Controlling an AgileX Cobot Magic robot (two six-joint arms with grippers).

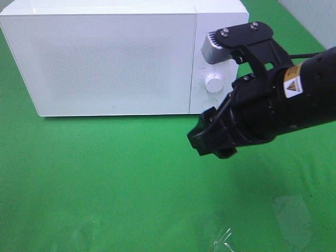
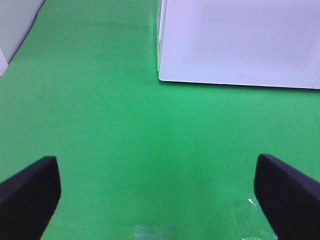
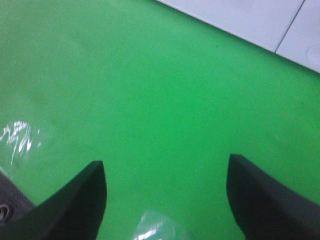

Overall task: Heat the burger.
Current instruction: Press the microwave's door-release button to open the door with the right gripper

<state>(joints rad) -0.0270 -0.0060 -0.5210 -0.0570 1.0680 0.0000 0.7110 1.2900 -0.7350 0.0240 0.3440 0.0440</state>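
Note:
The burger is out of view in all three frames. A white microwave [image 1: 113, 63] stands at the back of the green cloth with its door shut; its front also shows in the left wrist view as the microwave [image 2: 240, 40] and in the right wrist view as the microwave [image 3: 260, 20]. My right gripper [image 1: 212, 144] hovers above the cloth in front of the control panel, pointing down and to the left. In its wrist view the right gripper [image 3: 165, 200] is open over bare cloth, holding nothing. My left gripper [image 2: 157, 195] is wide open and empty, low over the cloth.
The microwave's round dial [image 1: 213, 82] sits on the panel just behind the right arm. Shiny clear tape patches [image 1: 223, 236] lie on the green cloth [image 1: 105, 178] near the front edge. A grey wall borders the cloth at the far right corner.

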